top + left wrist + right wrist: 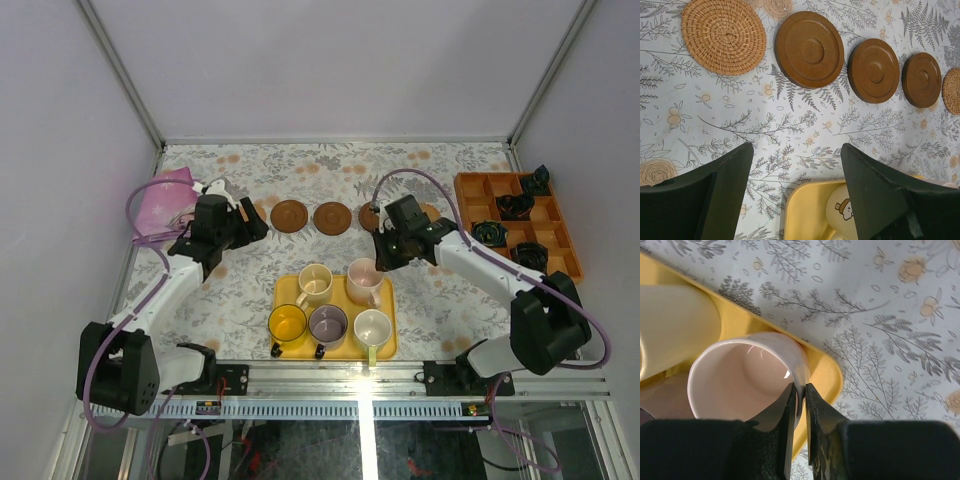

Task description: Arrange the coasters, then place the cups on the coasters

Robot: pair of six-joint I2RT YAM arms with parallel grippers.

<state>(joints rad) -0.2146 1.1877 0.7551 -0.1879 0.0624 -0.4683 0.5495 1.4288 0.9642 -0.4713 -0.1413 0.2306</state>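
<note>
1. The right gripper [799, 407] is closed on the wall of the pink cup [735, 375]. One finger is inside the rim and the other outside, pinching a narrow piece of the lip on the side nearest the tray's corner.
2. This pinch on one edge leaves the cup's weight hanging to one side. On a lift, the cup could swing or slide down between the fingers, and a smooth glazed wall would make that more likely.
3. The pink cup stands in a corner of the yellow tray [826, 371], just beside the cream cup [675, 322]. A tilted or sideways lift could knock that neighbour, or catch the tray's edge and drag the tray across the table [880, 315].
4. If the cup is set down tilted, it could land half off a coaster or push the coaster out of line.
5. The five coasters [810, 49] lie in a row on the table beyond the tray, well apart from the pink cup. All are bare, with a woven one at each end and three brown ones between.
6. The left gripper [796, 185] hangs open and holds nothing, above the table at the left end of the row. If the pink cup is carried toward the left-hand coasters, the two arms could crowd each other.
</note>
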